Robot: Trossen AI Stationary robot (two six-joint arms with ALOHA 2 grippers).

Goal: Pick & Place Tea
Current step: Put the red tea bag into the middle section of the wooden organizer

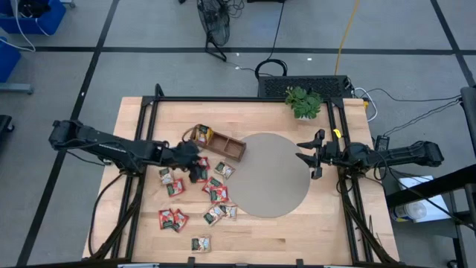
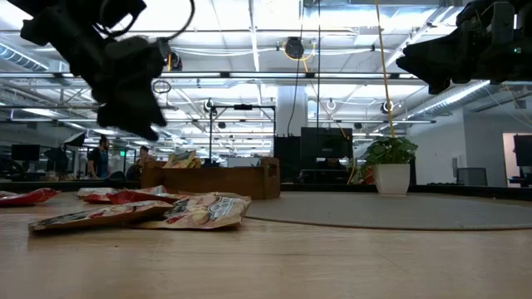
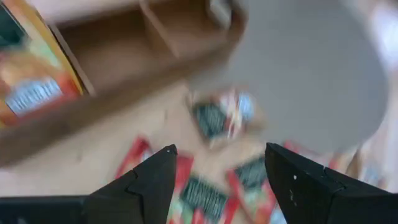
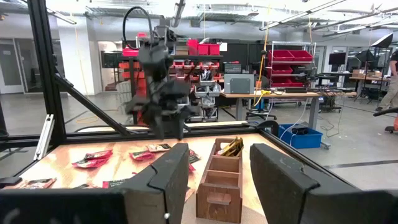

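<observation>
On the wooden bench, we see the tea sachets scattered over its left half, mostly red packets lying flat between the wooden tray and the front edge, with a few beside the rim of the round grey mat. From above, we make out the left end effector over the packets nearest the tray, and the right end effector at the mat's far-right edge, well apart from the tea. A small potted plant stands at the back of the bench.

The overhead picture cannot tell us height; the low view does. There we find the left end effector clear above the sachets, touching none, and the right end effector high over the mat too. The low view also shows packets already standing in the tray's left end.

The left wrist view adds what neither gives: its fingers stand apart, released, with nothing between them, red sachets below and the tray's compartments beyond. In the right wrist view we see that arm's fingers likewise spread and empty, facing the tray end-on, the left arm behind it.
</observation>
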